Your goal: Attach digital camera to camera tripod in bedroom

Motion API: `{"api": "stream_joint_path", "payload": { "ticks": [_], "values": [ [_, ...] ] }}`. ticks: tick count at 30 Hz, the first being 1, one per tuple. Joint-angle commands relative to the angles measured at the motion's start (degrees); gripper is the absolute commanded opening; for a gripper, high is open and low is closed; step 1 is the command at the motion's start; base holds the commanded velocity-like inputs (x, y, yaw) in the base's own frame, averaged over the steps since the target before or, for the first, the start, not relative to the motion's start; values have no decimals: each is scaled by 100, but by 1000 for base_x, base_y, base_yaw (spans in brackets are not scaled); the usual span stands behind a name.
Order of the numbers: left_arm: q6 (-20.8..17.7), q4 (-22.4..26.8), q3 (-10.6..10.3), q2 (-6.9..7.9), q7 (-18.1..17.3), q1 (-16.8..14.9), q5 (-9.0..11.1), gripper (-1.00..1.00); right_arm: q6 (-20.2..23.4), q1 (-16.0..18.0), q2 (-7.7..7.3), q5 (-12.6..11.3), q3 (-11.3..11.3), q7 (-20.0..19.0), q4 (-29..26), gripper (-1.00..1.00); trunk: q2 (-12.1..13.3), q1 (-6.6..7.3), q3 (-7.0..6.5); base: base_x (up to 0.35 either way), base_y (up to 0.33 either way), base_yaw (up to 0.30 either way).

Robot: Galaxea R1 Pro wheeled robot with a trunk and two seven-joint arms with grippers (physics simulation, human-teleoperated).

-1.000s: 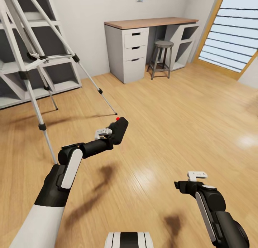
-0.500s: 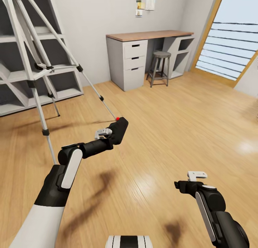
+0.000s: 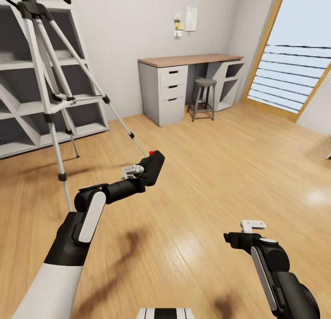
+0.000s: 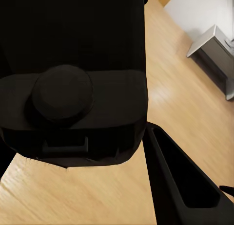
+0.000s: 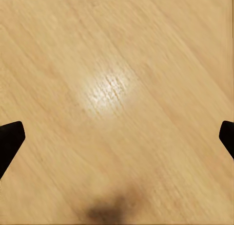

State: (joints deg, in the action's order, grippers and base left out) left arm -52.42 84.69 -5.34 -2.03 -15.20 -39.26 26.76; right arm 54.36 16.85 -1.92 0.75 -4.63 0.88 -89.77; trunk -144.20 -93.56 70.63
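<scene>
With the camera [image 3: 151,165] clamped in its left gripper [image 3: 138,171], its right gripper [image 3: 252,225] spread and empty, the robot faces the tripod [image 3: 48,70] beside the shelves [image 3: 18,107], mounting not yet done.

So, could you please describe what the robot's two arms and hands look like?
Both arms are glossy black with rounded joints and a white oblong panel along the forearm; the left upper arm is white. The left hand and right hand have black fingers and a small white bracket.

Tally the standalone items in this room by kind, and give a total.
Digital camera: 1
Camera tripod: 1
Desk: 1
Stool: 1
Shelf unit: 1
Total: 5
</scene>
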Motion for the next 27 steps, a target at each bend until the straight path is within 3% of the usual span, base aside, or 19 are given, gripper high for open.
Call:
{"api": "stream_joint_path", "payload": {
  "ticks": [1,27],
  "values": [
    [-23,3,6,-2,-36,-3,-39,-100,26,3,-2,4,2,9,-5,100,0,3,-18,0,0,0],
    [-23,3,5,-5,-41,-3,-39,-100,22,3,-5,4,-12,17,-5,100,35,70,-594,0,0,0]
  ]
}}
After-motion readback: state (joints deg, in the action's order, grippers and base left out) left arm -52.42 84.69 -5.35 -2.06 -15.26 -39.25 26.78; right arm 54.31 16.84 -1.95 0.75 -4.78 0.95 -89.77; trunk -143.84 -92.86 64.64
